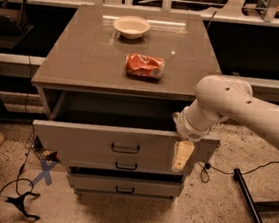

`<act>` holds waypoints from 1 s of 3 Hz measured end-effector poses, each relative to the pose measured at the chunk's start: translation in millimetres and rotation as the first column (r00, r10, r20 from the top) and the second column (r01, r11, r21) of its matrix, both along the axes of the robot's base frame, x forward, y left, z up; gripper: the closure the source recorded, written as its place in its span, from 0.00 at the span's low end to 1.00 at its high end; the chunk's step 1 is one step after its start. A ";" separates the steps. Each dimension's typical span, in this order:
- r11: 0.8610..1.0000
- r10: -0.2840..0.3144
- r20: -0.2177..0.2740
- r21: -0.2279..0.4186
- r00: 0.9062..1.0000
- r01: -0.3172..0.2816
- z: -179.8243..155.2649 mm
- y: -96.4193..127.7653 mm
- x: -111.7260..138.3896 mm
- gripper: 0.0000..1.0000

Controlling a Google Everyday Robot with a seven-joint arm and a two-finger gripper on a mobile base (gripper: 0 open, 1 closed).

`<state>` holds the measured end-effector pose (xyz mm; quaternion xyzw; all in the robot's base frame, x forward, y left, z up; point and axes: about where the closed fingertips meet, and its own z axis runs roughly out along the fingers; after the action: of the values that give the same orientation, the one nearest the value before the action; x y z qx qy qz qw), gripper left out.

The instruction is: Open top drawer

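As top drawer (101, 139) gapes, end effector (182, 156) beside

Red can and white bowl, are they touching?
Apart. The camera view shows bare cabinet top between red can and white bowl. The gripper hangs in front of the top drawer.

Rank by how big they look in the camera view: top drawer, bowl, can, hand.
1. top drawer
2. bowl and can: alike, unranked
3. hand, in front of the drawer's right end

top drawer (86, 138) | grey, open (dark bar handle (125, 147)) | pincer (182, 157) at right front
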<state>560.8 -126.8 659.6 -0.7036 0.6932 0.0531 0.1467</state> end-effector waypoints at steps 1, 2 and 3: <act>0.999 0.032 -0.018 -0.022 0.999 -0.032 -3.2 -0.3 1.4 0.00; 0.997 0.059 -0.039 -0.043 0.997 -0.061 -7.2 1.8 6.2 0.03; 0.996 0.066 -0.045 -0.049 0.997 -0.068 -8.5 3.2 7.9 0.25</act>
<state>568.7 -123.6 651.2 -0.7286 0.6734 0.0558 0.1121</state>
